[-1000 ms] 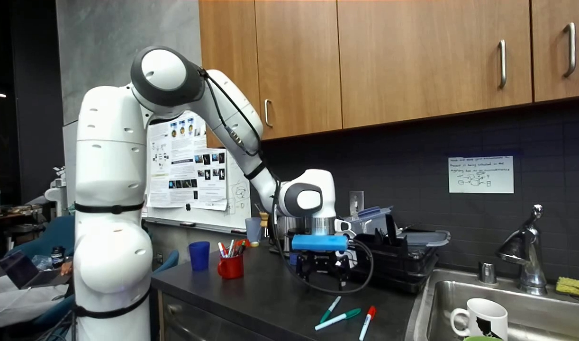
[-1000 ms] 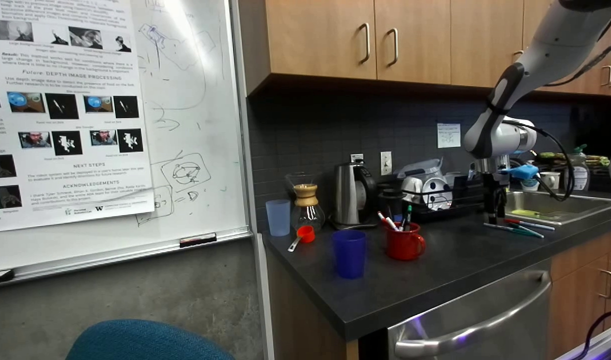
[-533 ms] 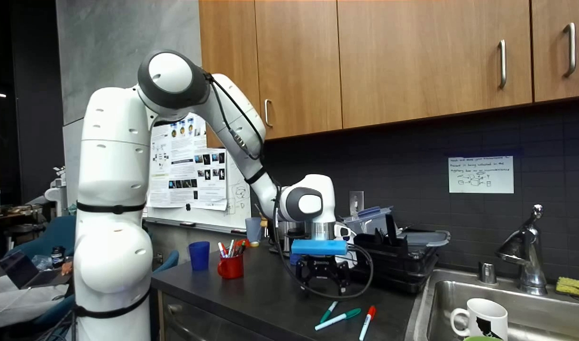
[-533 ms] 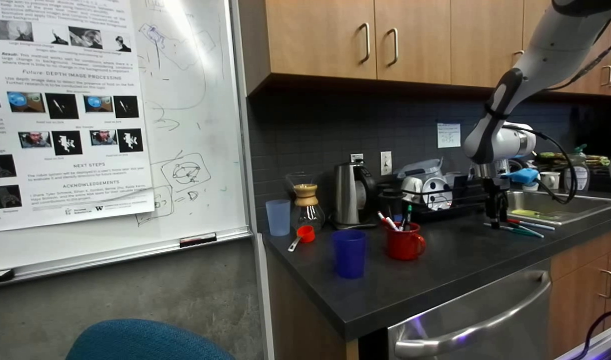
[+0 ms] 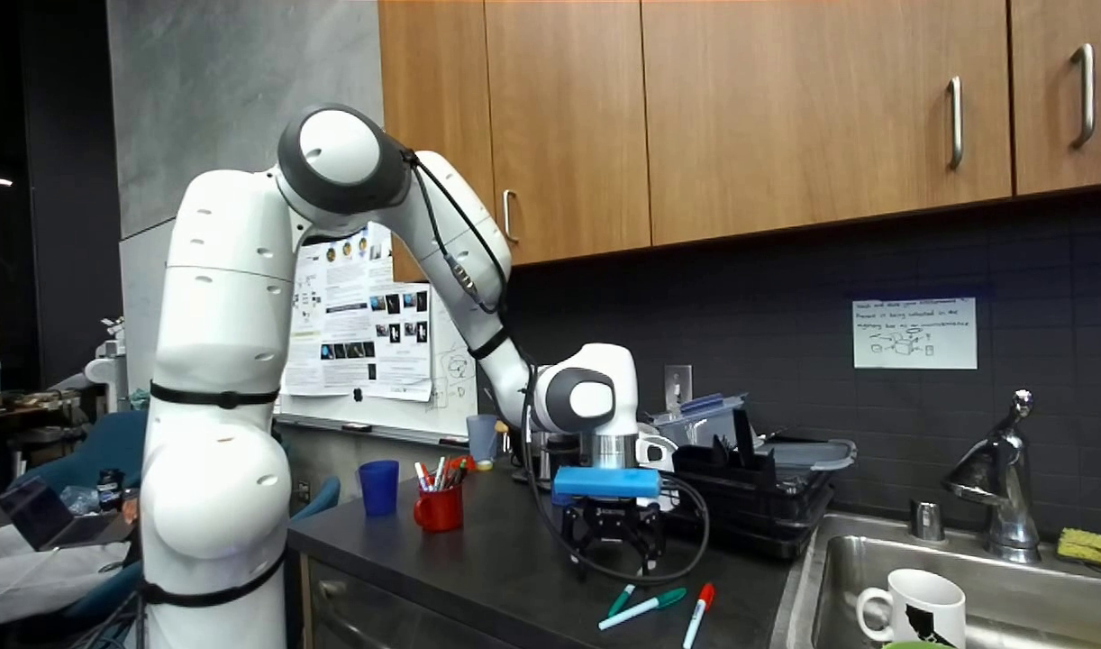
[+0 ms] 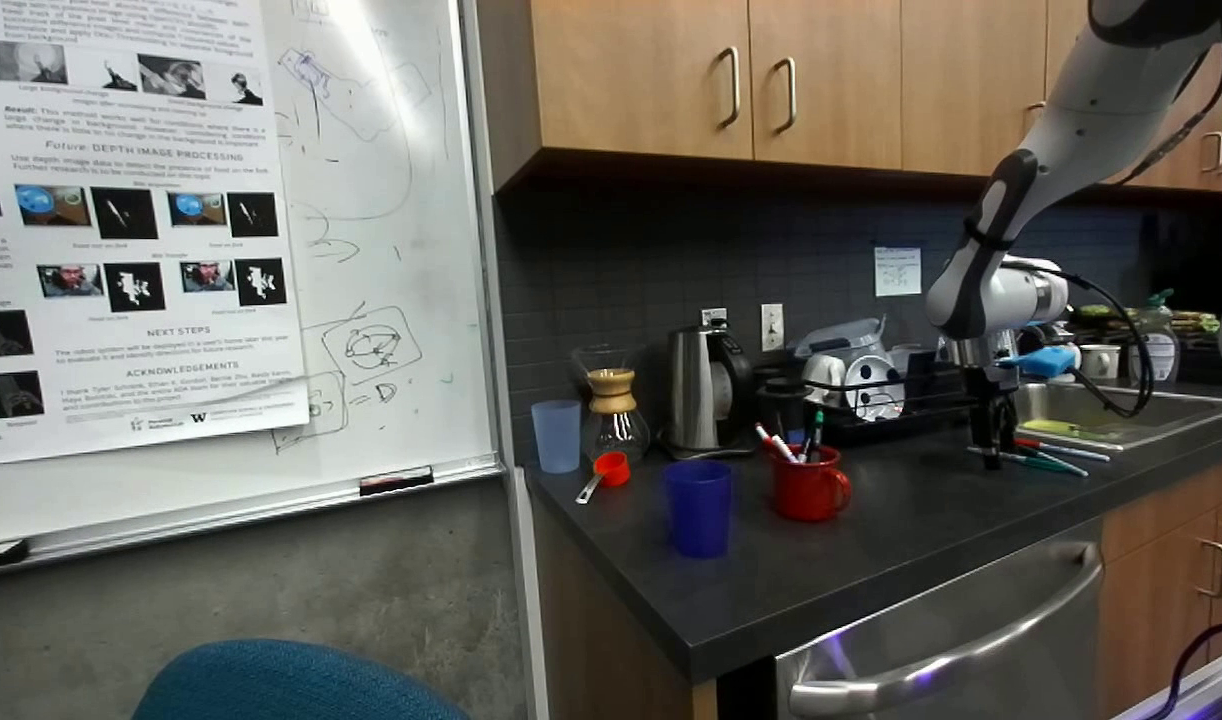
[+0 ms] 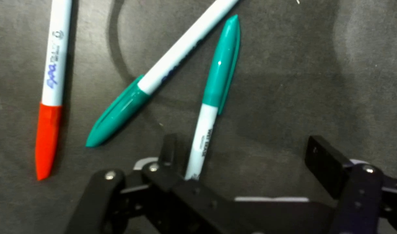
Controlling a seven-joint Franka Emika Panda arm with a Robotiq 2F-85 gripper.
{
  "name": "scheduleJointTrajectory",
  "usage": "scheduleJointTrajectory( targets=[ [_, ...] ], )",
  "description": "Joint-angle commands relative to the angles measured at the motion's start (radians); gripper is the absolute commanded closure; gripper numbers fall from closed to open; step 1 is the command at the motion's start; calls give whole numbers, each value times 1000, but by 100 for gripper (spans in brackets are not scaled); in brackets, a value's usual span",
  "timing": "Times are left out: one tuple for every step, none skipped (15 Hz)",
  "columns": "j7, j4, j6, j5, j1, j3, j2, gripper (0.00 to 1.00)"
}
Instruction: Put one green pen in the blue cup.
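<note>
Likely pre-grasp: your black two-fingered gripper (image 7: 242, 151) gapes empty, fingers apart. Slim white green-capped pen (image 7: 211, 97) lies wrist-view centre; probably shift frame-left, lower, close. Handleless blue plastic-looking cup (image 6: 698, 508): lower centre in an exterior view.

Green-capped marker (image 7: 211, 97): lying flat | second green-capped marker (image 7: 159, 73): just beside, angled | blue tumbler (image 6: 699, 510): upright on countertop (image 6: 911, 500), well apart

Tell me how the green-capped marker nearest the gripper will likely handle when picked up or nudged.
The green-capped marker looks slim and straight, so it will probably be light and stay stiff. Its barrel appears rounded, so it may roll if nudged, though the raised clip might check that. The glossy cap could be slippery.
</note>
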Motion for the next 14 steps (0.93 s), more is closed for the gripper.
scheduleJointTrajectory(
  targets=[
    [7, 19, -1, 10, -5, 7, 23, 27],
    [2, 20, -3, 16, -6, 8, 23, 31],
    [1, 20, -6, 15, -6, 8, 20, 36],
    [-1, 24, -10, 15, -6, 9, 21, 38],
    [-1, 18, -6, 14, -6, 9, 18, 40],
    [2, 13, -6, 9, -5, 8, 13, 40],
    [-3, 17, -9, 11, -4, 10, 12, 45],
    [-4, 15, -12, 11, -4, 12, 9, 50],
    [-4, 12, -15, 8, -2, 13, 1, 57],
    [-7, 12, -15, 9, -2, 14, 0, 64],
    [-7, 10, -19, 8, -2, 15, -4, 71],
    [-8, 10, -20, 8, -1, 17, -4, 80],
    [-9, 9, -21, 6, 0, 18, -7, 87],
    [-10, 7, -21, 6, 0, 18, -10, 94]
  ],
)
